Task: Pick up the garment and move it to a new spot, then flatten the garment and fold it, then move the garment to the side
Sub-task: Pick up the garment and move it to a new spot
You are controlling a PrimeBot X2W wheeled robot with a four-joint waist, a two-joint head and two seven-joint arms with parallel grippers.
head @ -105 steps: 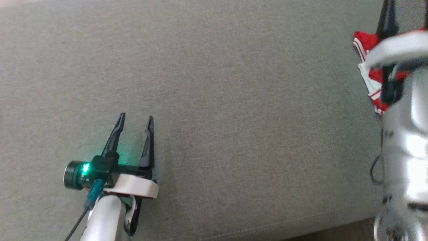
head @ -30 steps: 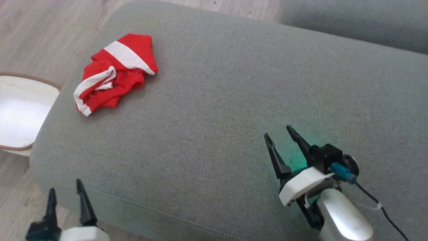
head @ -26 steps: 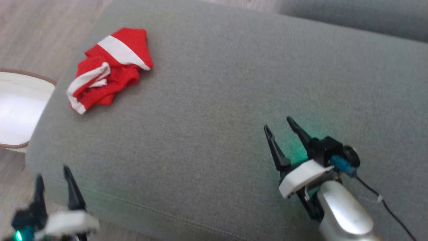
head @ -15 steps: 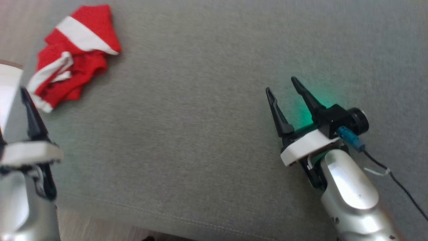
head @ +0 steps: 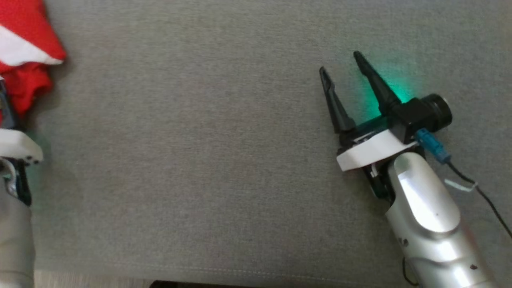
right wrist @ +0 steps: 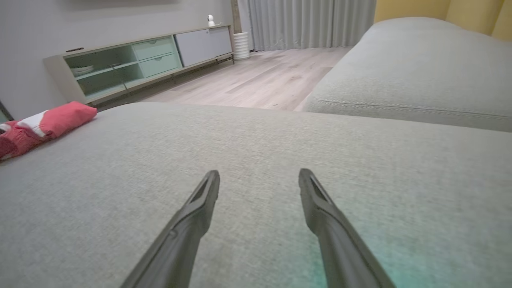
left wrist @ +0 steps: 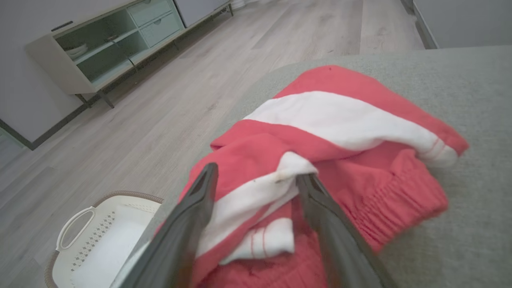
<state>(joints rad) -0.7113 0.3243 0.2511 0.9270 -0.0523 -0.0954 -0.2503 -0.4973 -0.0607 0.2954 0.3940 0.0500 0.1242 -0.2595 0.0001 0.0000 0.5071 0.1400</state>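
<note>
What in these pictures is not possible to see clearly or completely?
- Head view: the garment is cut off by the left edge.
- Left wrist view: the basket is cut by the bottom edge, and a finger of the left hand covers part.
- Whether that hand touches the garment: unclear.

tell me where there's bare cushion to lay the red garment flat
The widest bare stretch of cushion lies between the garment at its left end and the open right end effector. Crowded: the left end, where the open left end effector points at the bunched garment near the cushion's edge.
</note>
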